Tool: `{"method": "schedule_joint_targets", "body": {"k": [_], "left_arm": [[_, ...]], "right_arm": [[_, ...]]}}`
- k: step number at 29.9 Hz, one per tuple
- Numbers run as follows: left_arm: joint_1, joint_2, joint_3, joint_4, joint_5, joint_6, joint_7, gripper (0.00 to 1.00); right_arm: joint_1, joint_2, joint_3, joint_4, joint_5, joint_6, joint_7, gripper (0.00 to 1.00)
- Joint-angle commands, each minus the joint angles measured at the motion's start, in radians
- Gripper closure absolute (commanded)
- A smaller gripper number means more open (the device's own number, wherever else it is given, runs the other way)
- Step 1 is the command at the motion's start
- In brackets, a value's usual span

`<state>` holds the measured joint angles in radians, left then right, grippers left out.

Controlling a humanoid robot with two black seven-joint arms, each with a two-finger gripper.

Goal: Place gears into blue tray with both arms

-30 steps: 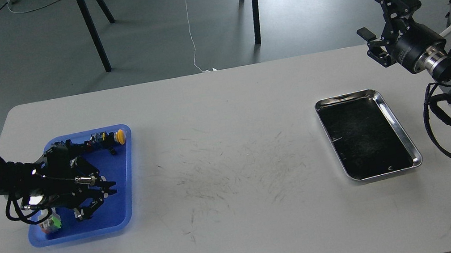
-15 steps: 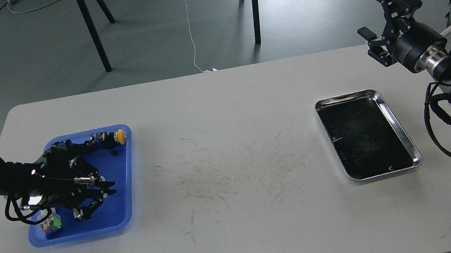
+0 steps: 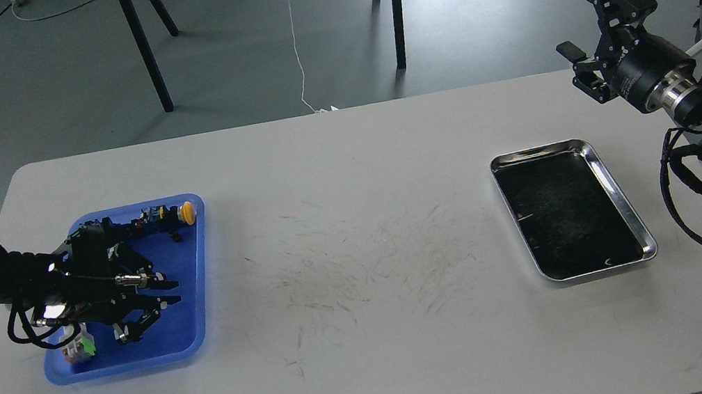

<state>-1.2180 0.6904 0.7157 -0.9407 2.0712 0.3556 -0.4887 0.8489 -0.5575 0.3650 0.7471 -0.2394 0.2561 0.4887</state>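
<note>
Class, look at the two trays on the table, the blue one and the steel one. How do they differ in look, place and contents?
The blue tray is bright blue plastic; the steel tray is shiny metal with a dark bottom. The blue tray lies toward the table's left, the steel tray toward its right. The blue tray holds small parts and has the left gripper over it; the steel tray looks almost bare, with no gripper over it. Both are flat, low-rimmed rectangles with rounded corners.

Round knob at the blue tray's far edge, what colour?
Yellow knob, on the blue tray; head view.
</note>
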Motion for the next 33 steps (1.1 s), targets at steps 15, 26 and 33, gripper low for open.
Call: {"method": "schedule_joint_targets", "body": {"k": [15,26,33], "left_arm": [[0.002,-0.002,-0.044,0.008,-0.104,-0.010,0.000,0.05],[0.005,-0.003,-0.096,0.054,-0.241,-0.014,0.000,0.02],[0.003,-0.003,-0.139,0.108,-0.377,-0.047,0.000,0.02]], "right_arm": [[0.001,0.001,-0.001,0.002,0.000,0.000,0.000,0.03],[0.001,-0.004,-0.006,0.008,-0.001,-0.001,0.000,0.03],[-0.001,-0.004,-0.014,0.008,-0.001,-0.001,0.000,0.03]]}}
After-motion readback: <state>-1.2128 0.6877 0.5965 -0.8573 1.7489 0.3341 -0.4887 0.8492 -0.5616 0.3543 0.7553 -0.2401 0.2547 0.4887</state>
